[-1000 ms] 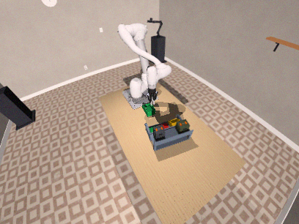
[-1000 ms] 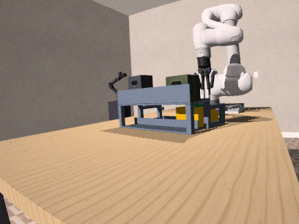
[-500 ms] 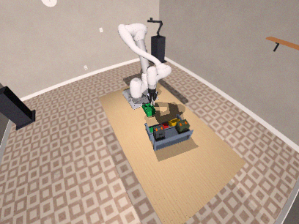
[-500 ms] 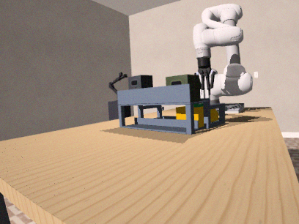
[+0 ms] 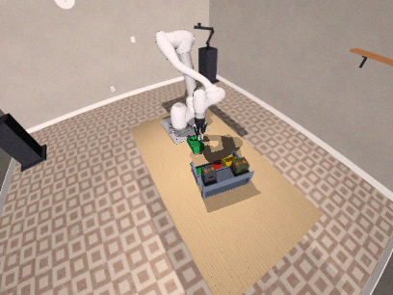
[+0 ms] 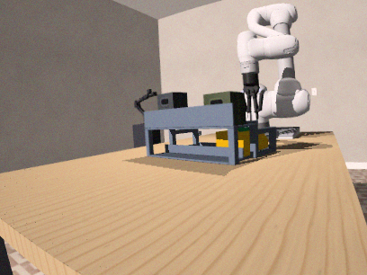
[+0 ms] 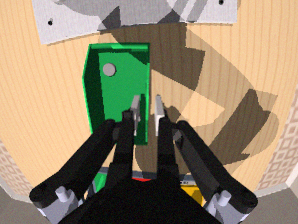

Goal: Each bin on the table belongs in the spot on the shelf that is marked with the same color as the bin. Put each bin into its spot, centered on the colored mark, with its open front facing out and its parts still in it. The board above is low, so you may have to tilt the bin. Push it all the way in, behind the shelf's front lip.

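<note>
Dark box [image 5: 209, 175] [image 6: 173, 100] and olive box [image 5: 241, 165] [image 6: 220, 99] sit atop the blue-grey shelf [image 5: 226, 186] [image 6: 189, 118], right of centre in the top view. Only my wrist view shows the grey disc [image 7: 109, 69] inside the green bin [image 5: 195, 145] [image 7: 120, 90], centre-left there (handy angle). My gripper [image 5: 200, 137] [image 6: 252, 119] [image 7: 147, 103] is slightly open, fingers either side of the bin's right wall. Base plate [image 7: 55, 26] borders the bin's upper side; bare wood lies to its left.

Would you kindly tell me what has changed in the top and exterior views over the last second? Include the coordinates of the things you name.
The arm has come down slightly and the gripper's fingers have drawn closer together, but I see nothing taken hold of or let go. The green bin [image 5: 195, 145] [image 7: 119, 90] and the shelf [image 5: 226, 186] [image 6: 189, 118] [image 7: 112, 173] stayed where they were.
</note>
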`<state>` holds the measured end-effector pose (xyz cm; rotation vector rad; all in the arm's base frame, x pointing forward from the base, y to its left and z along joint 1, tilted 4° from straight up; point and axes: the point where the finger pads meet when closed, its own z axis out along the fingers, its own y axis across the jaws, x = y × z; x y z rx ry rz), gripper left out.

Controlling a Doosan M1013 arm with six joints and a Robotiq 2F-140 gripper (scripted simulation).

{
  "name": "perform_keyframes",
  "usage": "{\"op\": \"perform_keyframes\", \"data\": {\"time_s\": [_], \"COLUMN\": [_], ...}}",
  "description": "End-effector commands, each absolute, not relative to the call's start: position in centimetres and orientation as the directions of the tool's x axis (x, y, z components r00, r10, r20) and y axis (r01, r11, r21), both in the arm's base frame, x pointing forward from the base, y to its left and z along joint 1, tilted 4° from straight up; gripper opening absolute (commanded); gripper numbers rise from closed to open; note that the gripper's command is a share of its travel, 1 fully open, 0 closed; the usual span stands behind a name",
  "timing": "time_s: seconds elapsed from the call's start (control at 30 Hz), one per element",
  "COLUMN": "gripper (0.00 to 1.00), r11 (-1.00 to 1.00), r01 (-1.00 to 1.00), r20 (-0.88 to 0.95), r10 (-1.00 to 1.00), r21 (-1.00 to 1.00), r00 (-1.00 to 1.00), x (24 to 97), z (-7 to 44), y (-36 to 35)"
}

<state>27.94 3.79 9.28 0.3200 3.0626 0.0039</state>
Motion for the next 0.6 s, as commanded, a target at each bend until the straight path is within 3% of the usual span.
{"op": "perform_keyframes", "data": {"time_s": [0.0, 0.57], "gripper": [0.24, 0.24], "r11": [0.977, 0.977], "r01": [0.212, 0.211], "r20": [-0.065, -0.065], "r10": [0.212, 0.211], "r21": [0.007, 0.007], "r00": [-0.975, -0.975], "x": [28.0, 28.1], "z": [8.5, 6.7], "y": [3.6, 3.6]}}
